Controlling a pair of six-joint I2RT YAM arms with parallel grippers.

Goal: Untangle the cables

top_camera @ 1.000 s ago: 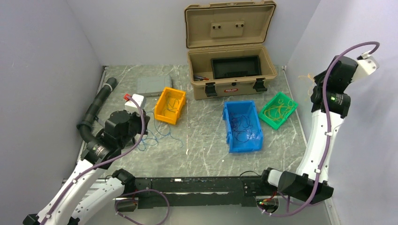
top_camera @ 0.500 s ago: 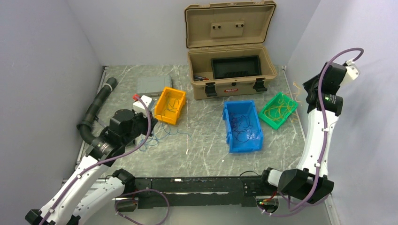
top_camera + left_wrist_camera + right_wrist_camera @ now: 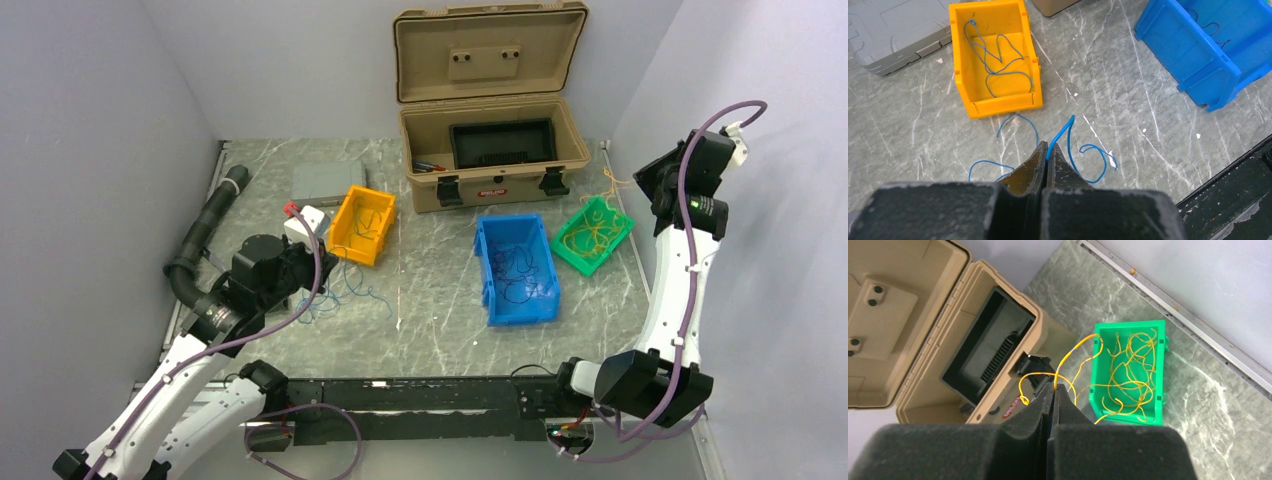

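The left gripper [image 3: 1047,150] is pinched tight on a thin blue wire [image 3: 1064,129] over the grey marbled tabletop [image 3: 1128,100], near a yellow plastic bin [image 3: 961,85] holding more blue wire. The right gripper [image 3: 1053,389], raised, is clamped on a thin yellow wire [image 3: 1068,356] that runs to the rim of a green plastic bin [image 3: 1128,324].

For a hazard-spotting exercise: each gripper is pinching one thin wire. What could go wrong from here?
1. The yellow wire in the right gripper dangles partly outside the green bin; released now, it might land beside it.
2. The left gripper holds the blue wire at its tips; it could slip.
3. Loose blue wires on the table may get dragged.
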